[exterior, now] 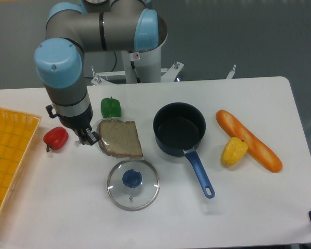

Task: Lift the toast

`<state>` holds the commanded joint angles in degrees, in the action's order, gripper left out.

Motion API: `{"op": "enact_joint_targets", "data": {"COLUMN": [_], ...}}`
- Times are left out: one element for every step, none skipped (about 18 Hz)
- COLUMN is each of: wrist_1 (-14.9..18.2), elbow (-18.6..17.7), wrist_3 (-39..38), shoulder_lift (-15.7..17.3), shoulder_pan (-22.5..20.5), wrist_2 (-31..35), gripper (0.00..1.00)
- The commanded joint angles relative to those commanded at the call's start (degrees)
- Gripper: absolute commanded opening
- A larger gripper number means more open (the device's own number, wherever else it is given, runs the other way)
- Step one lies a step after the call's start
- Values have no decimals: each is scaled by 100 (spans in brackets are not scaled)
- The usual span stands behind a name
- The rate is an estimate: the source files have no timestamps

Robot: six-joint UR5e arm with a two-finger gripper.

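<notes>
Fingers (91,138) clamped on left edge of plastic-wrapped toast (121,138); no readable writing anywhere.

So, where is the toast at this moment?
The toast is left of centre in the camera view, held at its left edge by the claw, between the green pepper behind it and the glass lid in front.

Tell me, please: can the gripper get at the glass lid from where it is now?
Probably yes, but not freely. The gripper seems shut on the left edge of the toast, so it is occupied. The glass lid lies just below the toast on the table, nothing on it.
</notes>
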<state>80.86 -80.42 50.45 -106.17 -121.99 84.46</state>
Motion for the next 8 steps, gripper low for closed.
{"op": "enact_joint_targets", "data": {"wrist_1": [0, 9, 9, 9, 9, 9, 9, 0], "elbow": [0, -9, -35, -61, -62, -62, -62, -62], "wrist_3": [-9, -9, 0, 0, 9, 9, 0, 0], "shoulder_lift": [0, 0, 9, 9, 9, 9, 18, 18], "shoulder_pan": [0, 0, -9, -35, -53, -53, -53, -53], "wrist_2": [0, 9, 9, 0, -9, -9, -9, -17], "gripper": [0, 0, 0, 0, 0, 0, 0, 0]}}
